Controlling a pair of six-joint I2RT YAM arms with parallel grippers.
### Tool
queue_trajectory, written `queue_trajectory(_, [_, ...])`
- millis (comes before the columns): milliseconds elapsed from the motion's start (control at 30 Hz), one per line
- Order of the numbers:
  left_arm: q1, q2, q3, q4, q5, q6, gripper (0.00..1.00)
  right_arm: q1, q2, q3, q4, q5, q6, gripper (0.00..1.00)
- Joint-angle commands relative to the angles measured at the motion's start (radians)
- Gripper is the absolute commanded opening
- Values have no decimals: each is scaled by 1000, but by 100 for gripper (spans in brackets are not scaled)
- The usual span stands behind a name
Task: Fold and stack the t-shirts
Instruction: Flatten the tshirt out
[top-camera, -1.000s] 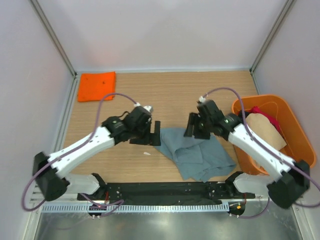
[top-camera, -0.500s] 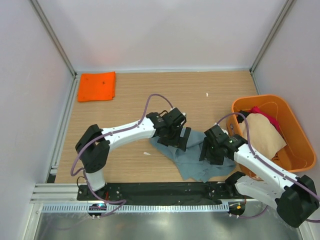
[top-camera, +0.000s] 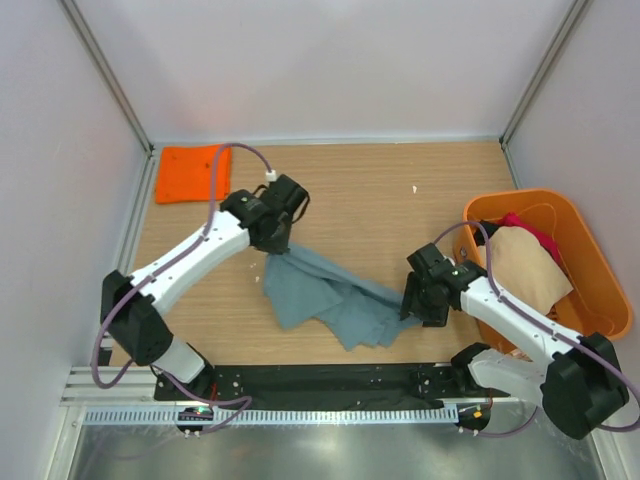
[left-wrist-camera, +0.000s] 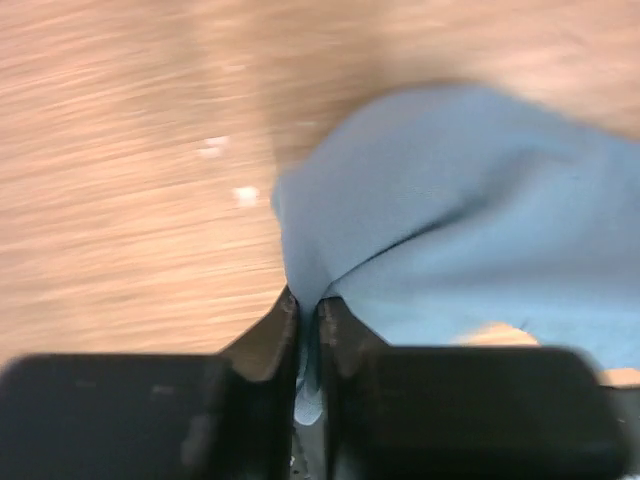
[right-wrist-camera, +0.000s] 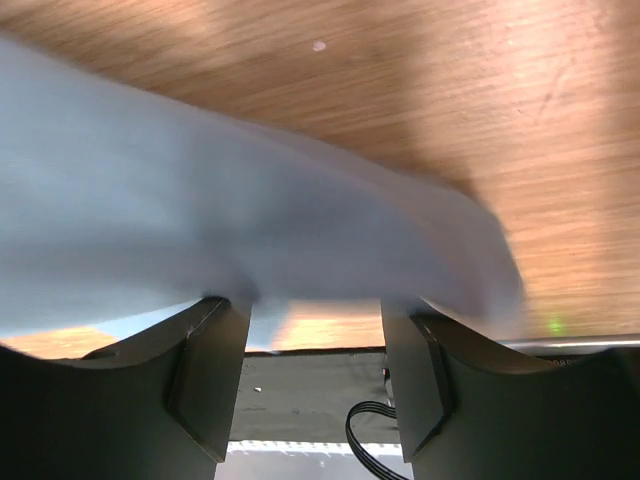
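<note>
- our left pincer grips the large dusty grey-blue cloth t-shirt, which lies on the wooden table left of the rigid orange plastic tub.
- our right pincer gapes, with cloth across its tips.

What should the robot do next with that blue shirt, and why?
Probably close the right hand on the shirt: the left hand pinches one end, but the right hand is open at the other end, and the shirt lies crumpled.
</note>
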Motion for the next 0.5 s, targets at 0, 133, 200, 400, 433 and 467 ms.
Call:
queue_trajectory(0, [47,-86,1,-141,-190,90,15,-3,53,59,24,18,-40,60])
queue_trajectory(133, [61,-114,-29,-112,-141,67,17,-4,97,51,61,-16,-27,59])
queue_trajectory(200, [59,-119,-40,-84,-84,46,17,-4,84,42,141,-59,-16,59])
queue_trajectory(400, [59,-128,-42,-100,-116,30,38,-4,124,68,314,-114,22,59])
queue_trajectory(433, [59,-129,-42,-106,-122,30,46,-4,138,69,361,-136,28,59])
queue_trajectory(467, [61,-131,-40,-118,-124,30,47,-4,165,69,392,-149,38,58])
